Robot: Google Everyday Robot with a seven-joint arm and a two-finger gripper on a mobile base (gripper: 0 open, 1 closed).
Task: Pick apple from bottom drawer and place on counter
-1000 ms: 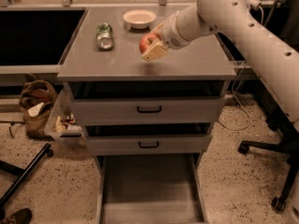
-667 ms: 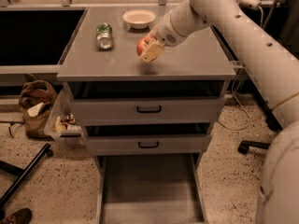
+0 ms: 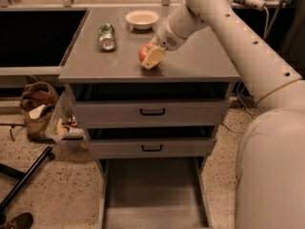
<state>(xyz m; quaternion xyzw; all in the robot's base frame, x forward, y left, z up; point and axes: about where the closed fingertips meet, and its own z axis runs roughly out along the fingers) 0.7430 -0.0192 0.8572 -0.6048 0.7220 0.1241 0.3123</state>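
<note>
The end effector (image 3: pixel 151 57), clamped round the apple (image 3: pixel 144 52), sits mid-frame on the front half of the bench (image 3: pixel 200 63). Behind it, toward the upper left, a can (image 3: pixel 106 36) lies on its side and a bowl (image 3: pixel 142 19) stands near the back edge. The bench's right half is open surface, though the arm (image 3: pixel 248 46) slants over it. At bottom centre the bottom drawer (image 3: pixel 152 194) stands pulled out, open from above.

Single camera, high, frontal, looking down on counter (image 3: pixel 200 61) and bottom drawer (image 3: pixel 152 190), mid-range; fingers (image 3: pixel 153 57) clasp apple (image 3: pixel 144 52) at counter's front.
</note>
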